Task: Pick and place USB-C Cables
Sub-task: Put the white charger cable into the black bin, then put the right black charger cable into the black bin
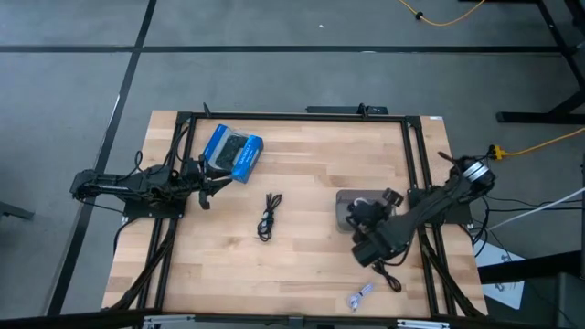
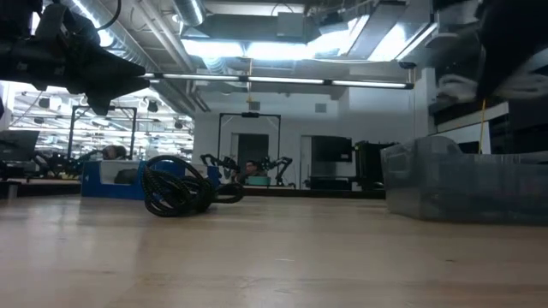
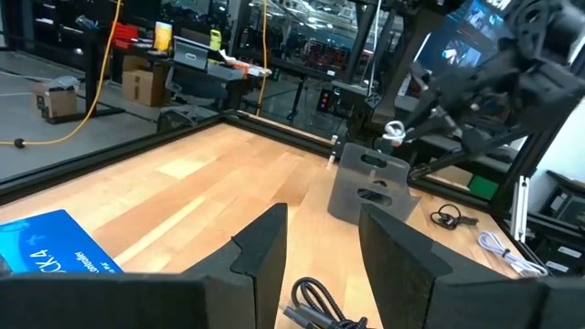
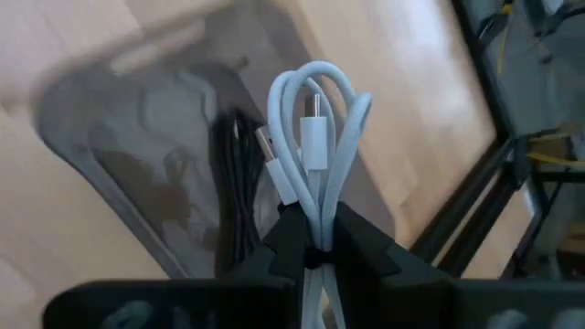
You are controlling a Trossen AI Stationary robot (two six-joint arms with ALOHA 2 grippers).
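My right gripper (image 4: 313, 233) (image 1: 364, 221) is shut on a white USB-C cable (image 4: 315, 119) above the clear grey tray (image 1: 347, 199) (image 4: 137, 137). One black cable (image 4: 236, 174) lies inside that tray. Another black cable bundle (image 1: 269, 217) (image 2: 175, 186) lies flat mid-table. A third black cable (image 1: 388, 274) and a white cable (image 1: 361, 295) lie near the table's near right corner. My left gripper (image 1: 208, 189) (image 3: 320, 224) is open and hovers at the left side, near the blue package (image 1: 233, 153). My right gripper pinches the white cable bundle across its strands (image 4: 315, 206) between the two fingers. The looped end with both plugs (image 4: 313, 137) sticks out past the fingertips. The fingers point down, and the cable is lifted clear over the tray.
The blue-and-black package (image 3: 55, 256) lies at the far left of the table. A dark frame (image 1: 292, 116) runs along the table's far, left and right edges. Bare wood lies between the mid-table black cable and the tray.
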